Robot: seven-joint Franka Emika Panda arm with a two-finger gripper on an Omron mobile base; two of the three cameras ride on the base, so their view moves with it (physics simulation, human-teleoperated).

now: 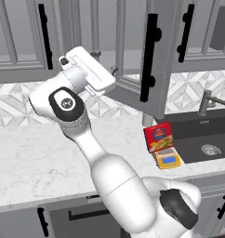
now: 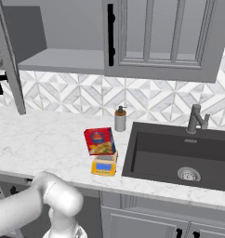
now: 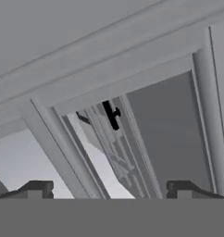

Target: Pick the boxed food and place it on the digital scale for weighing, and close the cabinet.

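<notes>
The boxed food already stands on the digital scale, on the worktop just left of the sink, so the weighing half of the task looks done and the step in hand is closing the cabinet. The carton rests on one narrow edge with its red front facing out toward the robot and tipped slightly back; its faces are close to square, the longer side running roughly upright, while the scale beneath lies flat with its blue display panel toward the worktop's front edge. The cabinet door hangs wide open, swung out into the room, its long black bar handle running vertically. The gripper is raised to door height at the end of the arm, close to the door's panelled surface, which fills most of the hand view; its two fingertips stand apart and hold nothing, so it is released. Judging from this, the next move calls for setting the hand against the free edge of the door and sweeping it back toward the cabinet frame along the hinge arc, while keeping the arm high enough not to brush the carton off the scale.
</notes>
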